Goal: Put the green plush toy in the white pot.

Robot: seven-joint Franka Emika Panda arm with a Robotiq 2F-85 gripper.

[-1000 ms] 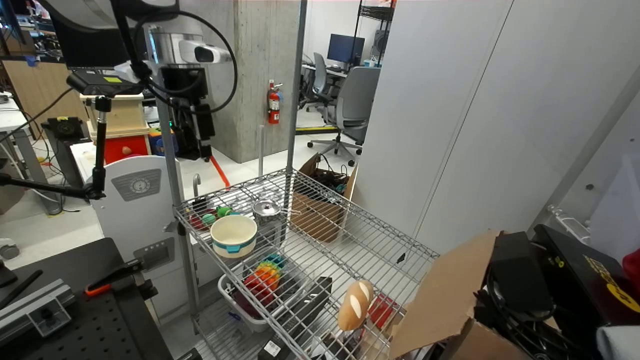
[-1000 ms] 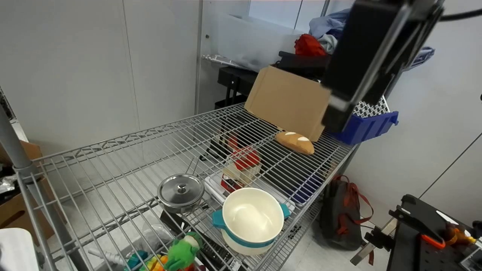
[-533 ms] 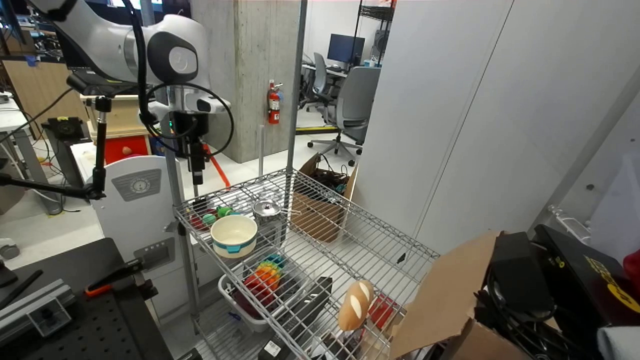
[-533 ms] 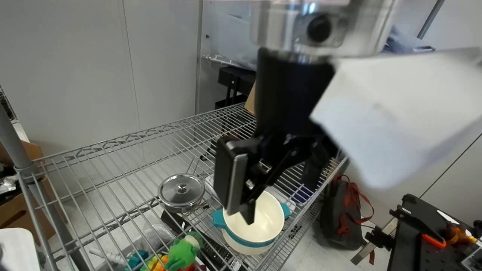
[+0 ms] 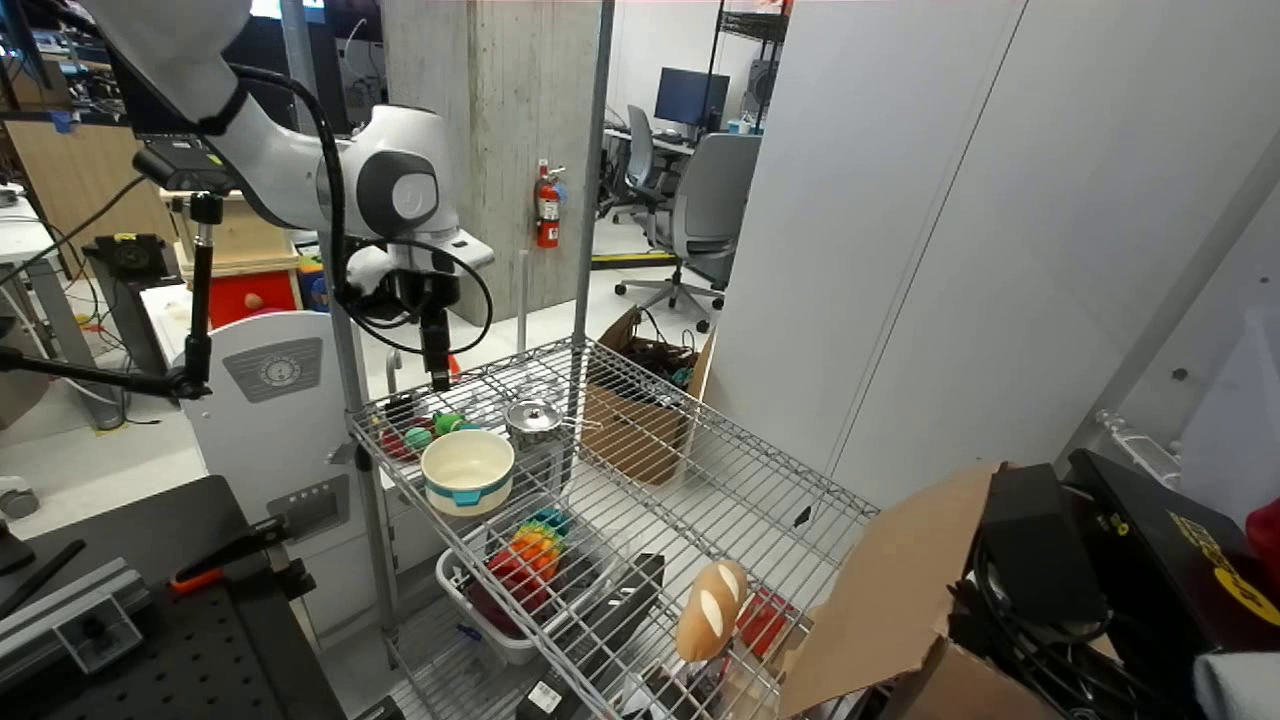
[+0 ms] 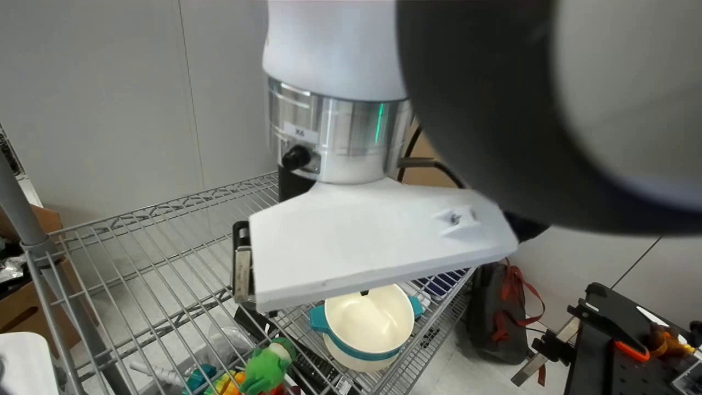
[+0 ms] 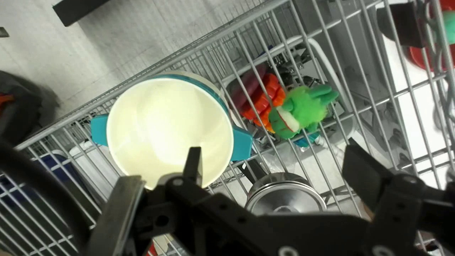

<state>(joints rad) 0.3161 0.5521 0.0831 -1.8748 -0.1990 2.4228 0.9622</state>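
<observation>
Both exterior views are bright and even, faintly shaded across the pale wall [image 5: 930, 220]. The desk [image 5: 735, 428] shows softly. In an exterior view, a dark arm joint [image 6: 493, 115] looms large at 2 o'clock, smeared out of focus, while the metal collar [image 6: 345, 137] at 12 o'clock carries white highlights and a thin green streak. In the wrist view, pale glare washes out the inside of the white pot [image 7: 167, 124] at 9 o'clock. A soft shadow greys the floor [image 7: 135, 39] at 10 o'clock, a black hose [image 7: 41, 185] blurs at 8, and the end effector [image 7: 273, 160] reads almost black at 6.
</observation>
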